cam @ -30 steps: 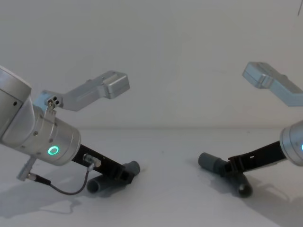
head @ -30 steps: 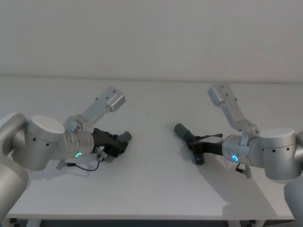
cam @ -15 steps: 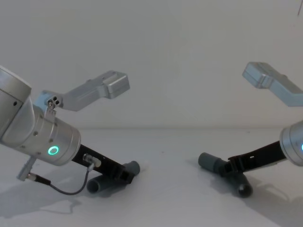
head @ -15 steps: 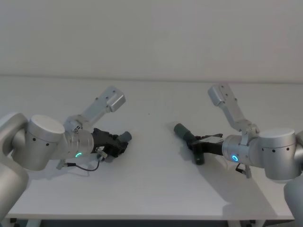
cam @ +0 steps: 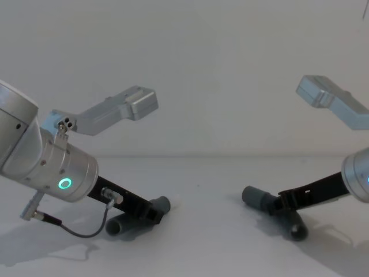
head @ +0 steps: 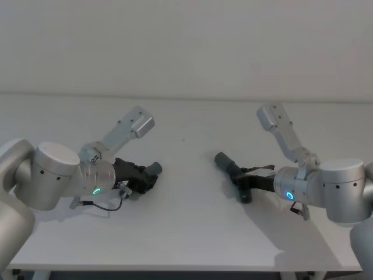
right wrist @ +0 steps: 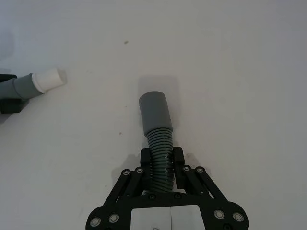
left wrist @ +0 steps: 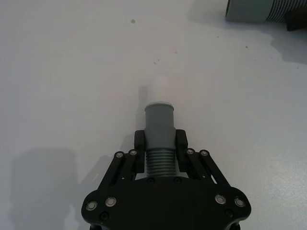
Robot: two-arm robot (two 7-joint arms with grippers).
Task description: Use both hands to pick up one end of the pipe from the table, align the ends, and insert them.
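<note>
Two dark grey pipe pieces lie low on the off-white table (head: 186, 221). My left gripper (head: 144, 178) is shut on the ribbed middle of the left pipe piece (left wrist: 159, 125), whose grey cuff ends in a narrower white tip (left wrist: 159, 88). In the chest view this piece (cam: 162, 203) points toward the centre. My right gripper (head: 242, 181) is shut on the ribs of the right pipe piece (right wrist: 155, 114), whose plain grey cuff (head: 222, 160) points toward the left one. The two ends stand well apart. The white tip (right wrist: 49, 79) also appears in the right wrist view.
Both silver arms reach in from the lower corners, the left arm (head: 55, 175) and the right arm (head: 326, 189), each with an elbow link raised behind it. A black cable (cam: 86, 231) loops under the left wrist. A plain pale wall (head: 186, 46) stands behind.
</note>
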